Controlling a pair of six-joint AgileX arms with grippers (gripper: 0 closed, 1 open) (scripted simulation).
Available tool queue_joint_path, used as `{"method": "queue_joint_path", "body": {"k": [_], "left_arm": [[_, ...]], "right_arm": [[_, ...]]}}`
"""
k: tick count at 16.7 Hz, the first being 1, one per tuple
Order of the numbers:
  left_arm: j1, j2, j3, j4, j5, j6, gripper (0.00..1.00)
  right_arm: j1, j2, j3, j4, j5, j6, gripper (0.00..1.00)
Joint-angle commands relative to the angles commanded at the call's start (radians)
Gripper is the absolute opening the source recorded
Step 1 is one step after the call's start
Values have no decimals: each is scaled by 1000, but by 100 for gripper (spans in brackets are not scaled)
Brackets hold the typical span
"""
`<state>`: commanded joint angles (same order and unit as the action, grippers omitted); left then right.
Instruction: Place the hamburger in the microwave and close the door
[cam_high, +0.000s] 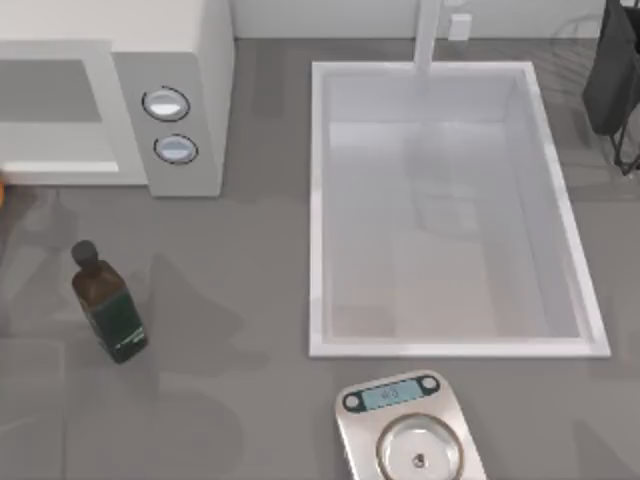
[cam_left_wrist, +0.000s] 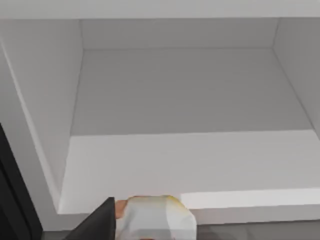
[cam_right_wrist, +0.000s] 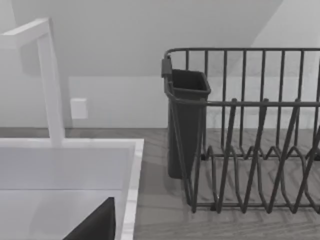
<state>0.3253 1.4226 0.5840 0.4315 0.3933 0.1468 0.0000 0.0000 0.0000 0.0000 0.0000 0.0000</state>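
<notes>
Just ahead of the left gripper, the microwave stands with its chamber open, floor bare and ready. The hamburger sits at the fingertips, apparently carried low to slide in over the sill, though I cannot tell how firmly the fingers grip. Meanwhile the right arm idles by the dish rack beside the sink.

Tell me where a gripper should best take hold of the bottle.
Probably across the bottle's wide dark body, below the narrow neck and cap. It appears to stand upright, so come in level from the top view's right; the flat sides should suit two fingers better than the slim neck.
</notes>
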Motion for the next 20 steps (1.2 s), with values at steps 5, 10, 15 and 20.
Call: {"method": "queue_joint_path", "body": {"k": [5,10,15,20], "left_arm": [[-9,-57,-27,-16,-21,-7,100],[-69,-306,-133,-96,-87,-33,100],[-160,-674,-288,-212,-187,-70,100],[-251,-1112,-451,-333,-299,-112,100]], "right_arm": [[0,0,0,0,0,0,100],[0,0,0,0,0,0,100],[0,0,0,0,0,0,100],[0,0,0,0,0,0,100]]}}
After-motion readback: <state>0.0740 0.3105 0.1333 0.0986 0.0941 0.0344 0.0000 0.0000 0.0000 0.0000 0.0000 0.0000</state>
